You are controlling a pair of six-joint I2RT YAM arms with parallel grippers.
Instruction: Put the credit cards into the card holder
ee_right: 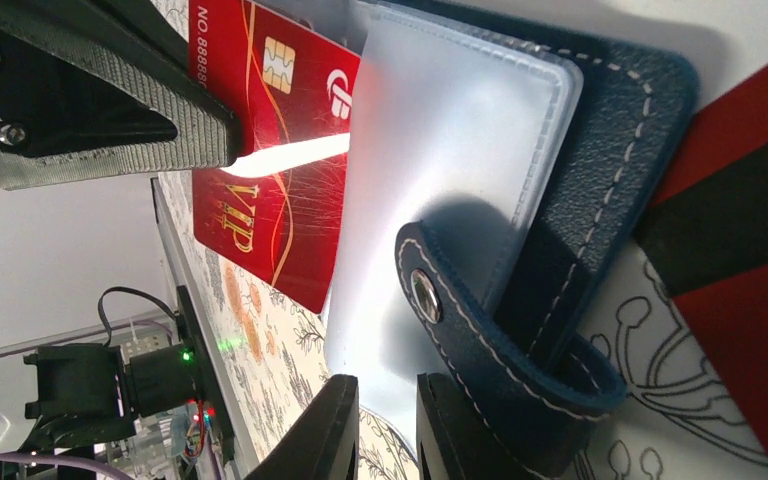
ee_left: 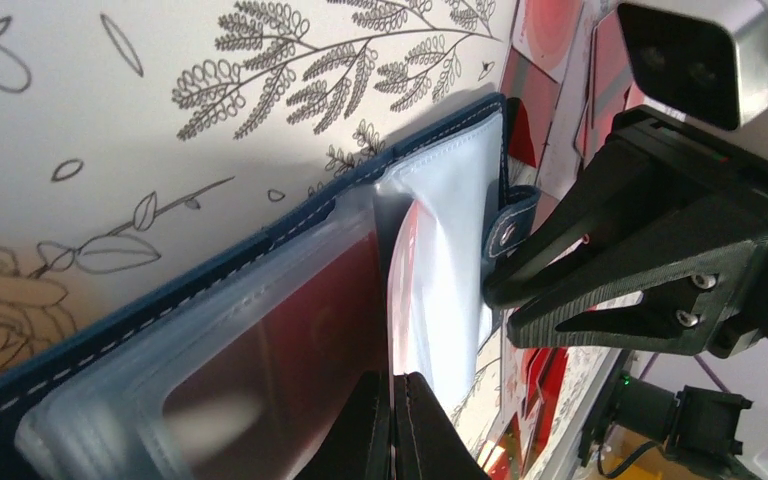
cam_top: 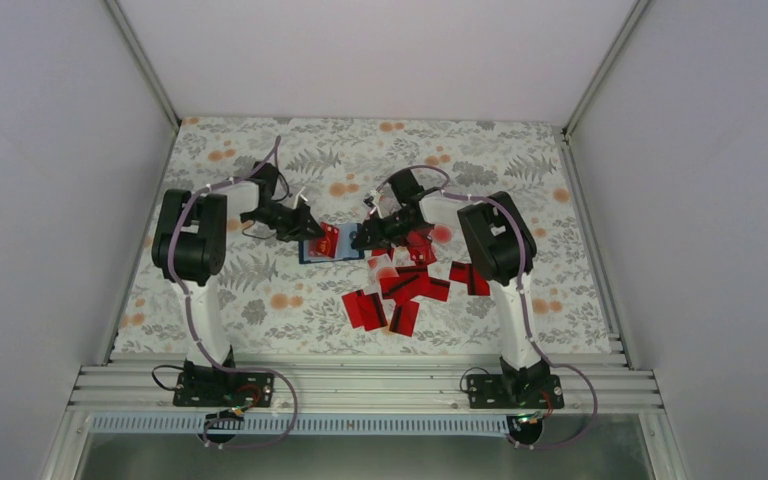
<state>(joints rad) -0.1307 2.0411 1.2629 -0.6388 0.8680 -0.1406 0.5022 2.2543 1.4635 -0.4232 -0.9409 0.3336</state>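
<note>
One holder (cam_top: 345, 250) lies open mid-table with two grippers on it: the left gripper (ee_left: 392, 400) is pressed tight on the red VIP card, and the right gripper (ee_right: 388, 400) is nearly closed round the sleeve edges beside the snap strap. One VIP card (ee_right: 260, 210) sits partway in a sleeve. About ten loose cards (cam_top: 410, 288) overlap just right of the holder, too jumbled for an exact count.

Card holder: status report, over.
Left claw shut on the red VIP card. Right claw narrow at the strap of the holder, grip unclear. One card partly under the sleeves; other cards loose nearby. Strap lies across sleeves.
</note>
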